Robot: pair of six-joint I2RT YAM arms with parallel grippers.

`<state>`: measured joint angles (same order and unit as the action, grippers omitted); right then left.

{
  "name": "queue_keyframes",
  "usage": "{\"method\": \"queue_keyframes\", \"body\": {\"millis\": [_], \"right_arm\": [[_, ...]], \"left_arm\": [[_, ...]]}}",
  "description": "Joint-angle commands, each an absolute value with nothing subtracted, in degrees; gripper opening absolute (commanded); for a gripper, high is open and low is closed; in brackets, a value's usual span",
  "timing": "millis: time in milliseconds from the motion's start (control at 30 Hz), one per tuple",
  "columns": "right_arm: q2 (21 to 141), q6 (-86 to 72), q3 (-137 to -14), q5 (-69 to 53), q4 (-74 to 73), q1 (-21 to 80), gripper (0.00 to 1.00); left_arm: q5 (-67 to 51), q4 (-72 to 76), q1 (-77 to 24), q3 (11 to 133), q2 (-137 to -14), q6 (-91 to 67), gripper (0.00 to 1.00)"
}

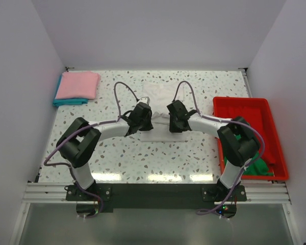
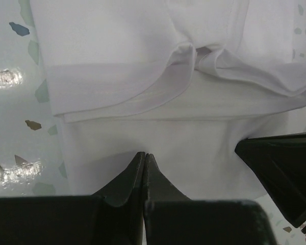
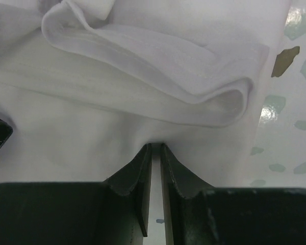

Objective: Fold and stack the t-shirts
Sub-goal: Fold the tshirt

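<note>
While left jaws, right jaws are shut and empty, white t-shirt [image 1: 159,93] mostly visible overhead.

The tabletop [image 1: 194,148] is pale stone-look, flecked with grey-green and brown chips. Plain white walls close it in on three sides: the back wall [image 1: 158,30] along the far edge, the left wall [image 1: 15,76] and the right wall [image 1: 290,51] along the side edges. Light falls from above, leaving a bright strip [image 1: 158,71] at the far edge and glare streaks [image 1: 163,177] near the near edge. An aluminium rail [image 1: 46,193] runs along the near edge, with a dull grey-green surface [image 1: 153,224] below it.
</note>
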<state>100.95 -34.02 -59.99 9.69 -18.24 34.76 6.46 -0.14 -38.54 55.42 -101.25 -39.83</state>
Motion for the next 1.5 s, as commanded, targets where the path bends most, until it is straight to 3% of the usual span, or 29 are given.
{"method": "queue_keyframes", "body": {"millis": [0,567,667,700,767,867,1067,1300,1467], "right_arm": [[102.4,-33.7,-64.9,12.3,-17.3,34.7,0.17],[107.2,-31.4,-71.8,11.3,-19.6,30.8,0.18],[108.2,-30.9,-73.8,11.3,-19.7,30.0,0.18],[108.7,-30.8,-74.3,11.2,-19.8,29.6,0.18],[109.2,-30.8,-75.8,10.4,-20.0,28.6,0.18],[109.9,-31.4,-77.1,9.1,-20.1,27.0,0.18],[111.3,-33.1,-78.1,5.7,-18.8,24.7,0.18],[113.9,-34.5,-79.5,4.2,-17.6,23.4,0.18],[114.1,-35.0,-79.3,3.2,-16.3,22.0,0.19]], "left_arm": [[7.4,0.2,-38.6,60.5,-103.1,-39.0,0.03],[6.5,-4.2,-34.1,73.5,-112.0,-35.6,0.15],[5.5,-3.6,-33.3,74.5,-110.7,-34.8,0.25],[5.4,-3.3,-33.2,74.6,-110.0,-34.5,0.34],[5.6,-3.1,-33.2,74.6,-107.8,-33.8,0.43],[6.0,-2.9,-33.3,73.1,-104.7,-33.4,0.51],[5.0,-0.9,-33.7,65.6,-99.3,-35.0,0.46],[4.0,1.8,-35.2,61.0,-98.5,-35.5,0.18],[4.0,2.6,-35.5,60.0,-99.9,-35.6,0.14]]}}
